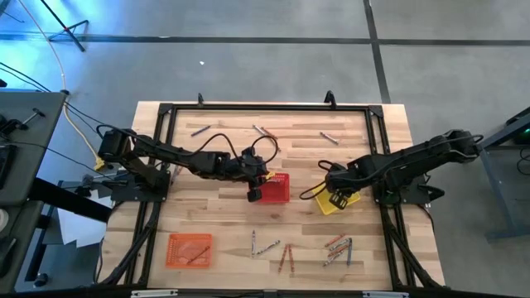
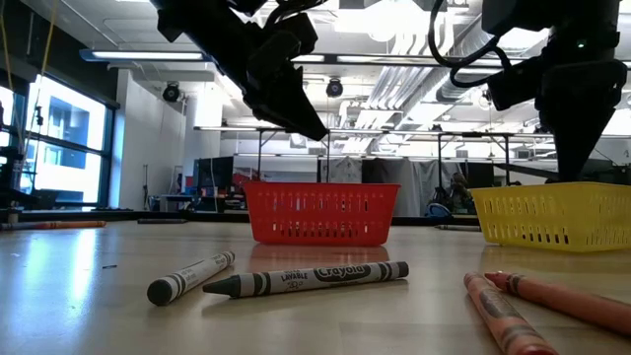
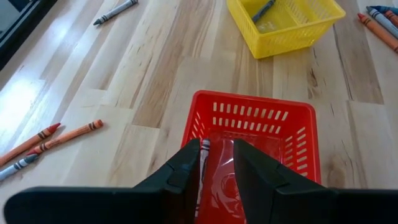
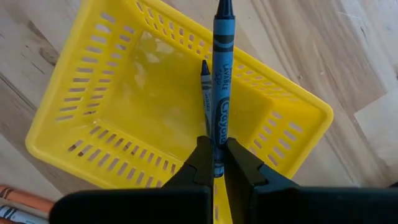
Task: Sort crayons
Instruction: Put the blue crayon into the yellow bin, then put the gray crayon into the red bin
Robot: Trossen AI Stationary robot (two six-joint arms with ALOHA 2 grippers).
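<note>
My left gripper [image 1: 255, 193] hangs open over the near-left rim of the red basket [image 1: 278, 189]. A thin pale crayon [image 3: 203, 163] lies in that basket, below its fingers. My right gripper [image 1: 334, 197] is shut on a blue crayon [image 4: 221, 74] above the yellow basket [image 4: 93, 118]. A darker bluish crayon [image 4: 205, 93] lies inside that basket. More crayons [image 1: 338, 248] lie loose on the table. My left gripper: the pale crayon lies well below the fingers, which hold nothing. My right gripper pinches the blue crayon's blunt end [image 4: 217, 155] between its two fingers, which point down into the yellow basket. The crayon runs on along the fingers past their tips, its point [image 4: 223, 7] foremost, lifted clear of the basket floor.
An orange basket [image 1: 189, 249] holding a crayon stands near the table's front left. Loose crayons lie along the near edge [image 1: 286, 255] and the far side [image 1: 265, 131]; grey ones [image 2: 306, 279] and orange ones [image 2: 532, 301] lie in front of the low camera.
</note>
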